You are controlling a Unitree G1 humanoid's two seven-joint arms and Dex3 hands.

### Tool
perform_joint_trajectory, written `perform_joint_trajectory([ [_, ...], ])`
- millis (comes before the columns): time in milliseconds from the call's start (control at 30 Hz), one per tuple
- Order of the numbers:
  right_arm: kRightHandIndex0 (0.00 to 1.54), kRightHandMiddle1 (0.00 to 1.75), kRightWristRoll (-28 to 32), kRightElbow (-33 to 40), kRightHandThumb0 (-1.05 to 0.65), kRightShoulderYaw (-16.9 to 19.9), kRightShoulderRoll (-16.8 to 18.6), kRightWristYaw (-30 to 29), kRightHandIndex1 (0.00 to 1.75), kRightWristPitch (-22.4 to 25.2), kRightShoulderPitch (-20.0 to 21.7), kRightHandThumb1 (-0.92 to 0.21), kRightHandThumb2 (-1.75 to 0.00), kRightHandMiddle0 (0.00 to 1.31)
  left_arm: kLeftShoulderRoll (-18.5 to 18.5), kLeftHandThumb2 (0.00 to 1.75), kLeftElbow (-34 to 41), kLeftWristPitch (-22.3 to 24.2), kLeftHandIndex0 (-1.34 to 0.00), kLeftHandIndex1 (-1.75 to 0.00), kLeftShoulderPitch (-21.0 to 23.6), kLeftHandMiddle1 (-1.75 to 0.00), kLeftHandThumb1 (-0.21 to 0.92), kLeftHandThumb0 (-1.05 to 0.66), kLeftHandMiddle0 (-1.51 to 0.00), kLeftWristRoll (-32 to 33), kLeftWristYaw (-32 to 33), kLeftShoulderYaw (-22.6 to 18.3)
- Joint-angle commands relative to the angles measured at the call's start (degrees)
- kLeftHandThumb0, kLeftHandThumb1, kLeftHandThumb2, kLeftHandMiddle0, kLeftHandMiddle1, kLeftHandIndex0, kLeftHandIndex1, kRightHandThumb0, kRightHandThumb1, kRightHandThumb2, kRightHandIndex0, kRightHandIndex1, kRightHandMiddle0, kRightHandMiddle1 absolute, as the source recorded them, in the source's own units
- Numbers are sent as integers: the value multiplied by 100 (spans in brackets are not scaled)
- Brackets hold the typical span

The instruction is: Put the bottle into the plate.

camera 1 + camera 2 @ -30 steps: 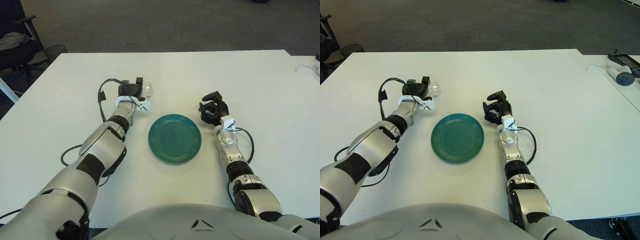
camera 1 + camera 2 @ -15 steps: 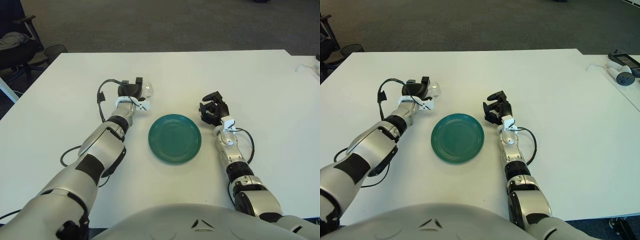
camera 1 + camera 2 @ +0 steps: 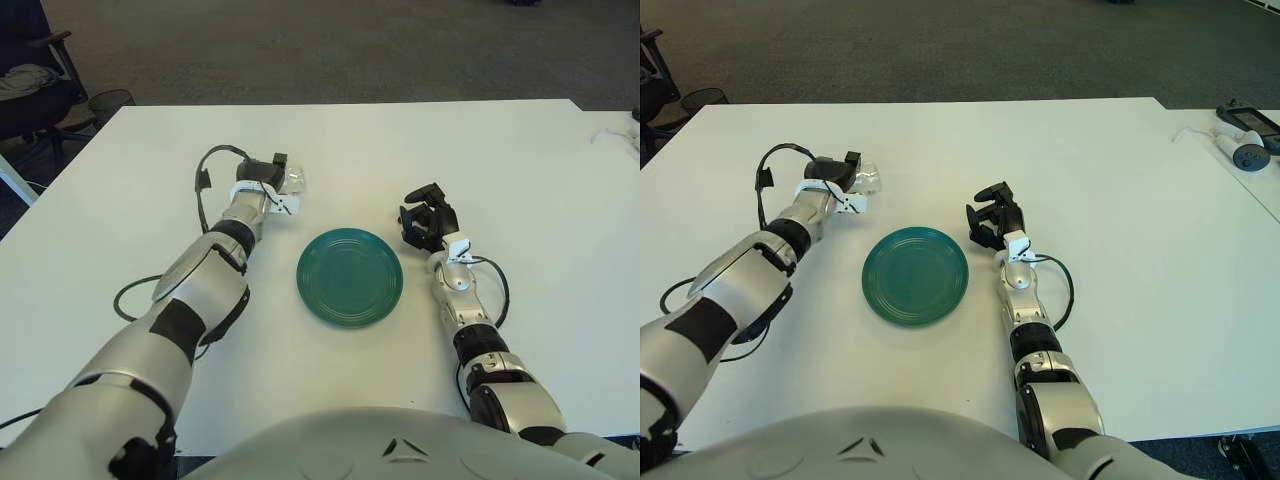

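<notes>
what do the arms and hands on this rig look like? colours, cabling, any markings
Both arms have silver-grey shells with black joint bands and black patches. The left hand and right hand are black, three-fingered and blocky, each on a white wrist bracket. A thin black cable loops from each wrist back along the forearm. No markings can be made out.

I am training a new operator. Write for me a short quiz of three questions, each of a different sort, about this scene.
1. True or false: the bottle already lies in the green plate.
2. Which hand is at the bottle? A. left hand B. right hand
3. Fill in: the plate sits on the white ____.

Key:
1. False; the bottle is beyond the plate, to its left, off it.
2. A; the right hand is right of the plate, holding nothing.
3. table
</notes>
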State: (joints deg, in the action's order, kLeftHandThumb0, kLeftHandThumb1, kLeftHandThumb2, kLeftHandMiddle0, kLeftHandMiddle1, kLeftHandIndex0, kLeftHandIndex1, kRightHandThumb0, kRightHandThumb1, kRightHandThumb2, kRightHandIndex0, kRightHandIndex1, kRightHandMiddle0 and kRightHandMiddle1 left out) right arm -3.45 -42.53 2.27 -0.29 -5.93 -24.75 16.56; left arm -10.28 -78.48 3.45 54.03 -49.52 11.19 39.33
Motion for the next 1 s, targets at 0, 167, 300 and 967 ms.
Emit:
perform_joint_trajectory([
  [0,51,168,35,-451,-1,-5,60,37,151,857,-764,-61,-87,29,77,77,-291,-124,-49,-158,-625,-57,65,-40,-40,-238,-730,274],
  [167,51,168,13,-405,-1,-24,60,20,151,896,-791,-61,-87,30,68,67,-285,-169,-43,-160,-584,-41,72,-39,-41,-254,-775,335],
  [300,51,167,31,-379,-1,-26,64,43,151,939,-790,-60,-87,30,50,57,-281,-236,-41,-159,-496,-30,79,-38,-43,-257,-902,385],
  [967,52,168,21,-358,-1,-28,46,29,151,1022,-781,-59,-88,30,40,37,-268,-454,0,-2,-18,0,92,-105,-1,-474,-2223,799],
])
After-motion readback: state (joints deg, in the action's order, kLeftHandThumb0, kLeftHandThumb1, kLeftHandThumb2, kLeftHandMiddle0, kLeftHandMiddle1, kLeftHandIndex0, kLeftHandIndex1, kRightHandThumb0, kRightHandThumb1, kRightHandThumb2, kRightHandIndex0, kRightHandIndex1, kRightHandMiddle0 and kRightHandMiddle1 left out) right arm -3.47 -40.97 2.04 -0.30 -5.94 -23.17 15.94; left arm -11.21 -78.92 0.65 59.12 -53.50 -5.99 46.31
